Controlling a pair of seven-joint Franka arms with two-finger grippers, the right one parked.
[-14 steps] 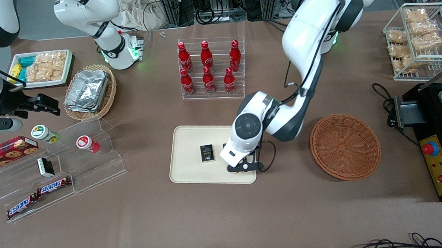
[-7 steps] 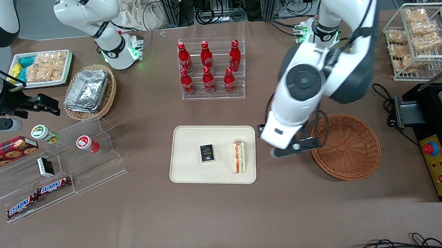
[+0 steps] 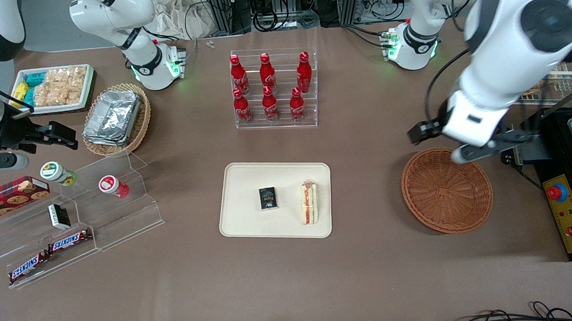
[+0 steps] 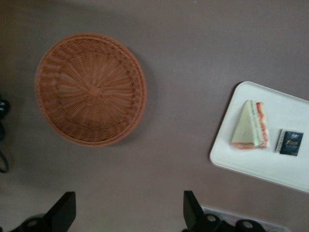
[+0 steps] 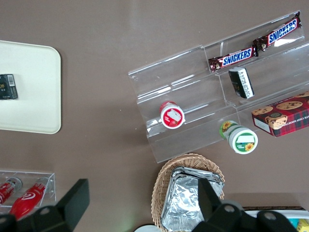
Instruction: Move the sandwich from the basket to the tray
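The sandwich (image 3: 309, 203) (image 4: 250, 126) lies on the cream tray (image 3: 243, 181) (image 4: 251, 164), on the side nearest the basket, with nothing holding it. The round reddish-brown basket (image 3: 446, 189) (image 4: 91, 89) sits on the table beside the tray and holds nothing. My left gripper (image 3: 459, 145) (image 4: 128, 215) hangs high above the basket's rim, at the edge farther from the front camera. It is open, and only bare tablecloth shows between its fingertips (image 4: 190, 212).
A small black box (image 3: 268, 198) (image 4: 291, 143) lies on the tray beside the sandwich. A rack of red bottles (image 3: 274, 88) stands farther back. A black machine (image 3: 571, 167) stands at the working arm's end, and an acrylic snack stand (image 3: 76, 222) at the parked arm's end.
The gripper let go of the sandwich on the tray. It then rose and swung toward the working arm's end, from over the tray to above the basket's rim.
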